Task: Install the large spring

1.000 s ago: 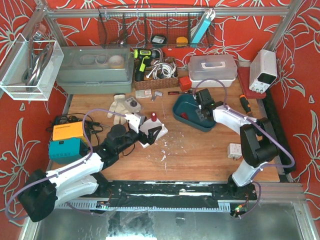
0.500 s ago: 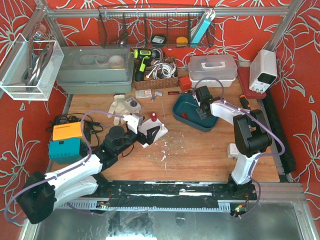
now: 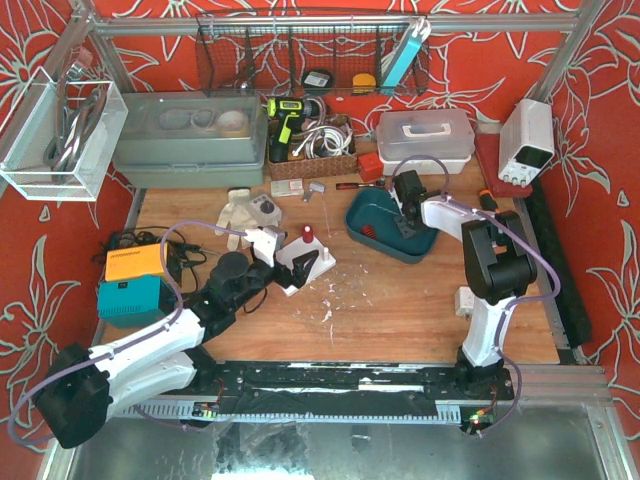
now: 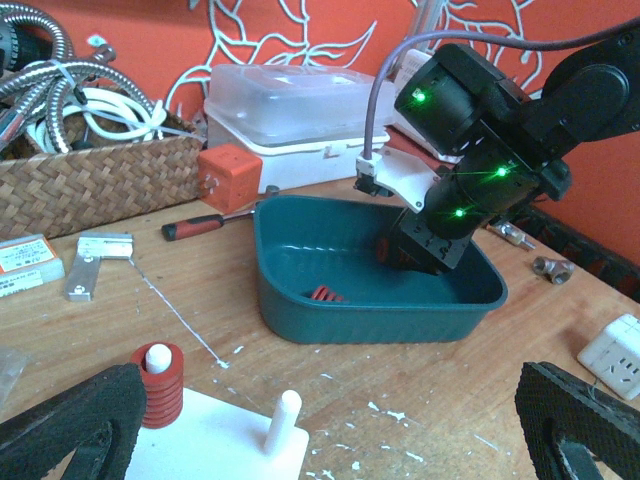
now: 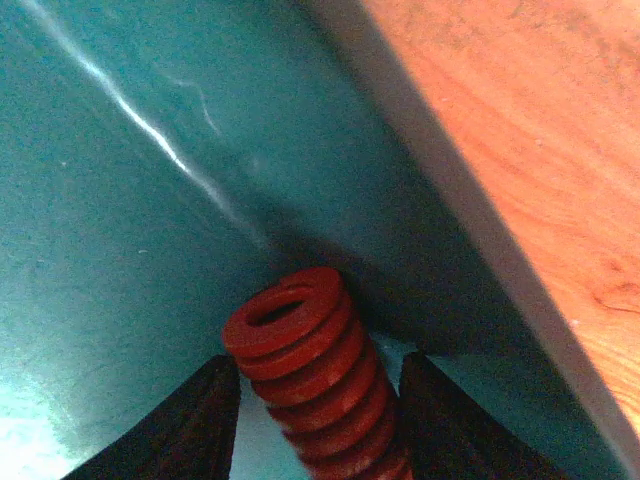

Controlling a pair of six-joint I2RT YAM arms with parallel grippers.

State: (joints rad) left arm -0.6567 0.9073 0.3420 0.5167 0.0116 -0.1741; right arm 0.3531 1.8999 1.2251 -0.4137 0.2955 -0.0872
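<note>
The right gripper (image 5: 320, 415) is half open around a red spring (image 5: 300, 345). In the right wrist view its two dark fingers (image 5: 190, 420) stand at the bottom of the frame, one on each side of the coils, but they do not grip them. The spring rises between them toward the middle of the frame, a little tilted, with its open end up and to the left. It is inside the teal tray (image 5: 120, 200), close to the foot of the tray's wall. The pale rim of the wall runs from the top centre down to the lower right, and behind it, in the upper right, is the wooden table (image 5: 520, 120).

In the top view this tray sits right of the middle in the upper half of the frame. A second, shorter red spring (image 4: 322, 293) lies on its floor, apart from the gripper.

The left gripper (image 4: 320, 440) is wide open and holds nothing. In the left wrist view its black pads (image 4: 60, 425) fill the two bottom corners. Between them lies a white base plate (image 4: 220, 445) with two white pegs. The left peg carries another red spring (image 4: 158, 385), and the right peg (image 4: 287, 412) is bare.

Behind the tray, in the upper left of that view, lie a red-handled screwdriver (image 4: 205, 225) and an orange cube (image 4: 228, 172), and beside them stands a white lidded box (image 4: 310, 100). A wicker basket (image 4: 100, 185) is at the left edge, and a white socket (image 4: 620, 355) is at the right edge.
</note>
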